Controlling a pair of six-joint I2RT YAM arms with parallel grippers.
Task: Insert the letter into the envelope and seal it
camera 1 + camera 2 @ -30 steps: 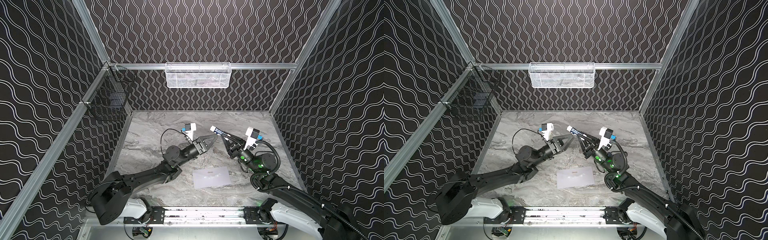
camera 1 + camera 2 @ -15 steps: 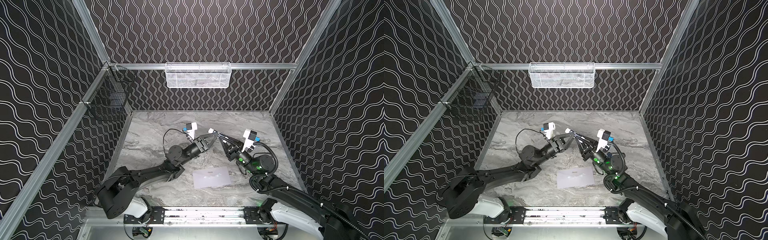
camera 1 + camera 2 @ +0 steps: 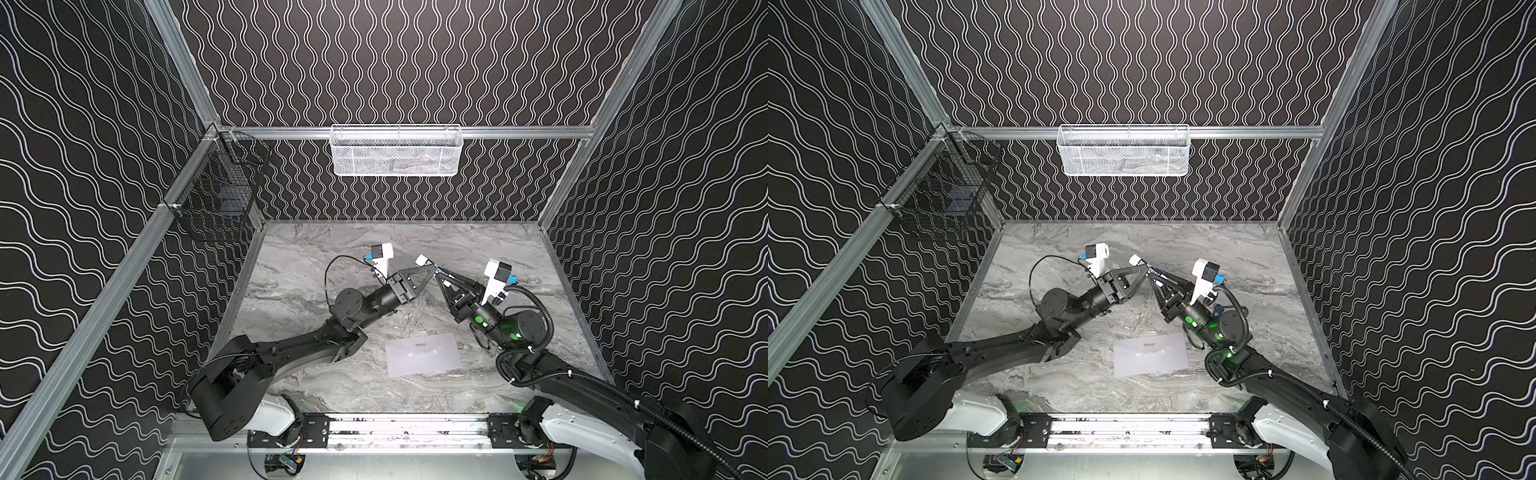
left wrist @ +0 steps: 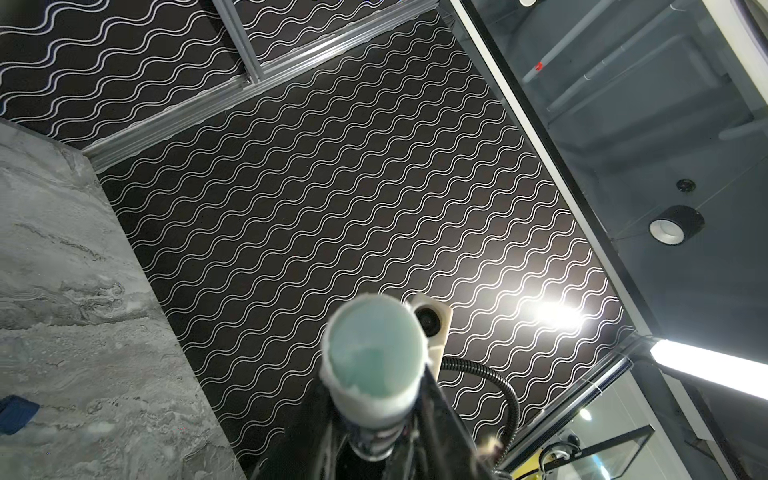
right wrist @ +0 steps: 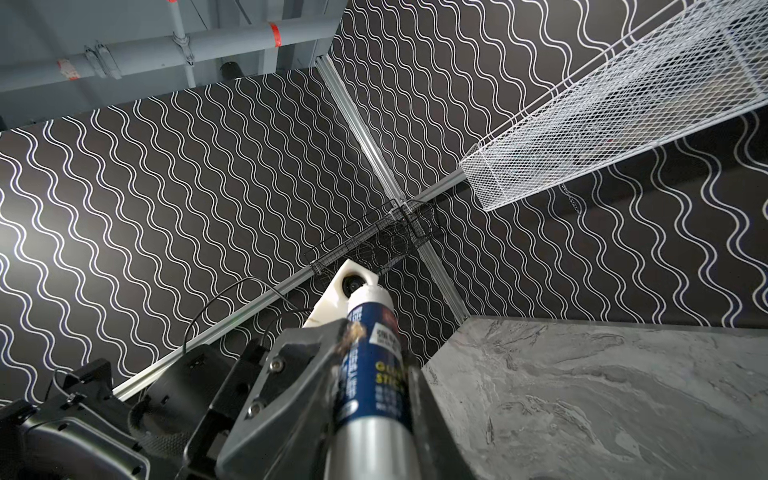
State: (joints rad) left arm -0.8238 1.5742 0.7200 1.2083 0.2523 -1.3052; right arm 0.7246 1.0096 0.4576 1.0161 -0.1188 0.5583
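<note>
The glue stick (image 3: 424, 262) is being gripped by the right gripper (image 3: 441, 278). Its jaws are being pressed narrowly against the dark blue barrel from both sides, and the stick's white end is being pointed up and away from that gripper's wrist. In the right wrist view the barrel (image 5: 374, 374) is being shown between that gripper's fingers (image 5: 291, 365), with yellow lettering and a silver lower part being visible on it. The left gripper (image 3: 433, 272) is being seen at the same stick, just below the white end and opposite the right gripper, so that the two sets of fingertips are being shown almost tip to tip in both top views. In the left wrist view the stick's round, pale green end (image 4: 374, 357) is being seen head-on, and it is being flanked closely by the dark fingers (image 4: 436, 419). The jaws are being shown narrow there, but whether a firm hold is being made cannot be told. Both grippers are being held above the marble table (image 3: 498, 257). The envelope (image 3: 423, 353) is being supported flat by the table, well apart from the fingertips on the side toward the arms' bases and near the right arm, with its small dark mark turned toward the grippers. Beyond the grippers, a white mesh basket (image 3: 397, 149) is being carried on the back wall. Off to the left gripper's side, a black wire basket (image 3: 216, 199) is being hung in the corner.
</note>
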